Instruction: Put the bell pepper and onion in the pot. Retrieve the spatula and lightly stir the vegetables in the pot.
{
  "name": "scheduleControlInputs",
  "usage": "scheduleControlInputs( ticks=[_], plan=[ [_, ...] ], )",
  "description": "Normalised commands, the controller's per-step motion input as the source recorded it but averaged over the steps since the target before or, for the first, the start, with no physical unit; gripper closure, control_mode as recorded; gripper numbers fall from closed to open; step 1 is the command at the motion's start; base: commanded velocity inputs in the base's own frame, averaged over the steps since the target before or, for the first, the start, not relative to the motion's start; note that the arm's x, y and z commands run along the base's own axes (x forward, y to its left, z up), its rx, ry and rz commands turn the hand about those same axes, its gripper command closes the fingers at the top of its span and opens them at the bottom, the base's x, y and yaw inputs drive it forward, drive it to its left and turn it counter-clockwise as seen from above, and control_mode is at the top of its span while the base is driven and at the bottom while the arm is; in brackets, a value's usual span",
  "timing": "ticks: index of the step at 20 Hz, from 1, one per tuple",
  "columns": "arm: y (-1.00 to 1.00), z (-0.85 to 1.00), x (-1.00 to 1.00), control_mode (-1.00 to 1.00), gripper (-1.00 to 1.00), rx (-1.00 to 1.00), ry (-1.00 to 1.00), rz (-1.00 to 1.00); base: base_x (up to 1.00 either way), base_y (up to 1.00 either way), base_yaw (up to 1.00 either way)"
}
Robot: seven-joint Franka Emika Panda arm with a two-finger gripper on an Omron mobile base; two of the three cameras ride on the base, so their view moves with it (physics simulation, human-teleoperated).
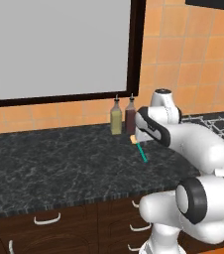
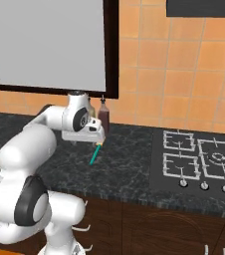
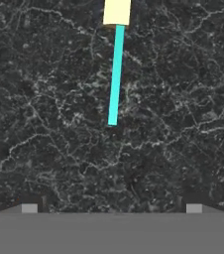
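Spatula (image 3: 115, 69) lies flat on the dark worktop (image 3: 49, 124) just ahead of my tool (image 3: 111, 208), handle end nearest, cream blade farthest. I hold the tool spread wide and empty above it, presumably to straddle the slim handle on the way down. From the hand camera I get the lengthwise line-up with the handle; the base cameras instead give me two bottles (image 1: 123, 117) just beyond the blade, and farther right, the stove (image 2: 199, 162).

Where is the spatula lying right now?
The spatula lies flat on the dark counter, blade toward the two bottles, left of the stove, under the open gripper.
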Motion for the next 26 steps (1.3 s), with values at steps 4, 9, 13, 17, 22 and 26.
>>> scheduleControlInputs(
  ticks=[4,9,13,17,22,26],
  plan=[
    [0.0,-0.34,0.15,-1.0,-1.0,0.0,0.0,0.0,0.0,0.0,0.0],
    [0.0,-0.27,0.12,-1.0,-1.0,0.01,-0.08,0.0,0.0,0.0,0.0],
    [0.0,-0.35,0.25,-1.0,-1.0,0.0,0.0,0.0,0.0,0.0,0.0],
    [0.0,-0.06,0.05,-1.0,-1.0,0.0,0.09,0.0,0.0,0.0,0.0],
    [0.0,-0.16,0.13,-1.0,-1.0,0.0,0.02,0.0,0.0,0.0,0.0],
    [0.0,-0.21,0.29,-1.0,-1.0,0.0,0.0,0.0,0.0,0.0,0.0]
  ],
)
